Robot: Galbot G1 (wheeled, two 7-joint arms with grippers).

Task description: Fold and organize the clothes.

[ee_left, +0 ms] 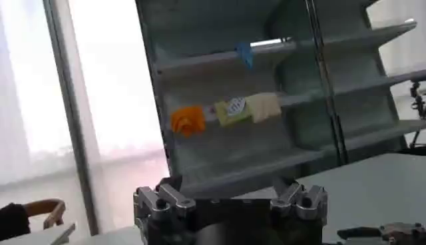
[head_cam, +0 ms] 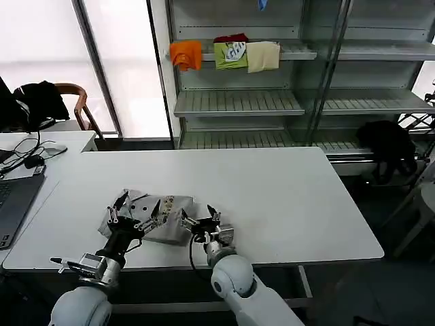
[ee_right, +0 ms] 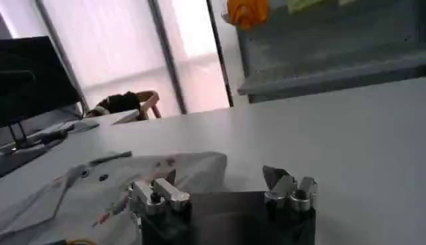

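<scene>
Head view, left claw (head_cam: pixel 138 210) spread over grey bag (head_cam: pixel 158 219), right claw (head_cam: pixel 202 222) spread at its edge.

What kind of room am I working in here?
Likely an office or lab test area: a white table with a bag, metal shelves holding folded cloths, and a laptop nearby.

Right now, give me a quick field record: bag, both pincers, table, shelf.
bag: light grey bag, lying on the near part of the white table
left pincer: left pincer open, above the bag's left part
right pincer: right pincer open, at the bag's right edge
shelf: metal shelf behind the table; orange, green and cream folded pieces on an upper level
fold status: not yet folded
</scene>
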